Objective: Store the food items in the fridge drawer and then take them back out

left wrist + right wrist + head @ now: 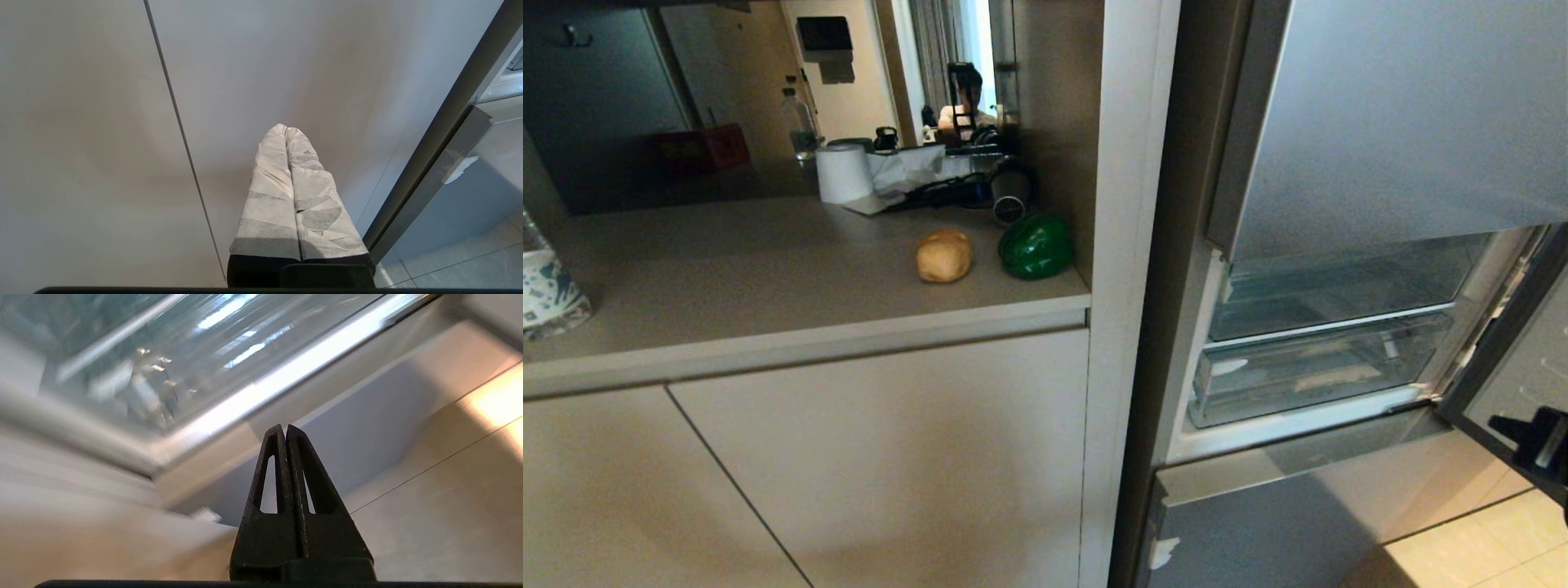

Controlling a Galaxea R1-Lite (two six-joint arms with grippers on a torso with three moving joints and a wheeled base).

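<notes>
Two food items lie on the grey counter (727, 278) near its right end: a tan-brown rounded lump (944, 255) and, to its right, a glossy green bell pepper (1036, 245). Right of the counter the fridge's middle door stands open, and its clear plastic drawers are pushed in. My right gripper (284, 426) is shut on nothing; it hangs low, in front of the fridge's lower part and above the floor, and shows as a black shape (1535, 445) at the head view's right edge. My left gripper (286, 127), its fingers wrapped in white tape, is shut and empty before the beige cabinet door (102, 143).
A paper roll (843, 173), crumpled white paper and dark cables (947, 192) crowd the counter's back. A clear bottle with a patterned label (547, 286) stands at its left edge. The grey top fridge door (1405, 114) hangs above the open section. Below it is a blue-grey panel (1258, 523) and tiled floor (1486, 547).
</notes>
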